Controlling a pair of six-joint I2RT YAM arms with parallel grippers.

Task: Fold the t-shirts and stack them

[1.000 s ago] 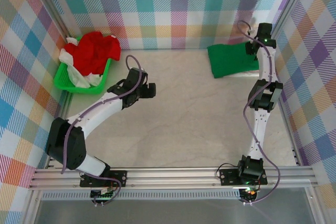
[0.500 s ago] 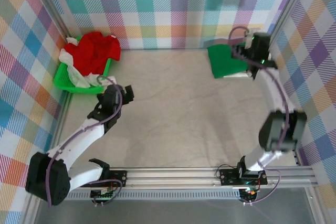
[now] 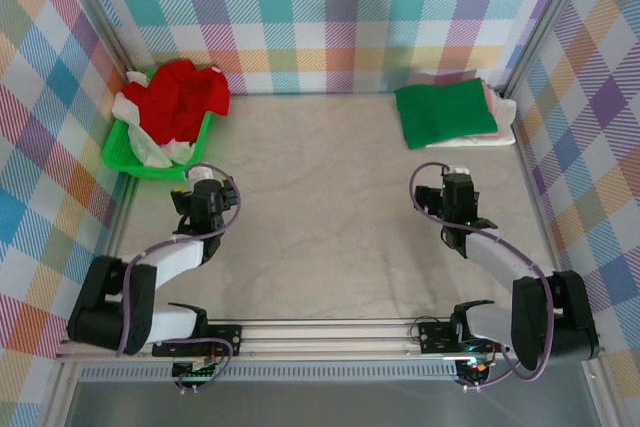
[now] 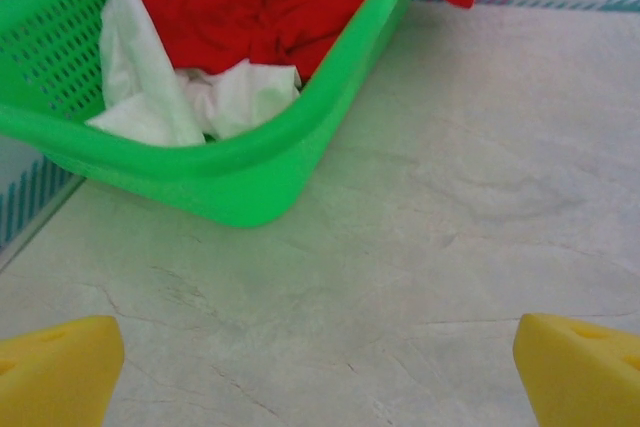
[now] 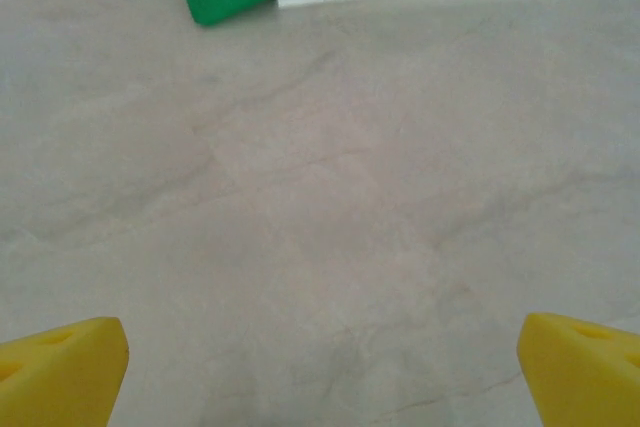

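lime-green plastic basket (image 3: 125,152) sits in the far left corner. a crumpled red t-shirt (image 3: 185,95) is heaped in it over a white t-shirt (image 3: 150,142). just near of it the left gripper (image 4: 320,372) hovers above the pale table (image 3: 330,207), yellow fingertips (image 4: 55,367) spread wide with nothing between them. further right, the right gripper (image 5: 320,372) is likewise spread and empty. at the far right a folded green t-shirt (image 3: 443,115) tops a stack, on a pink t-shirt (image 3: 496,100) and a folded white shirt (image 3: 475,142).
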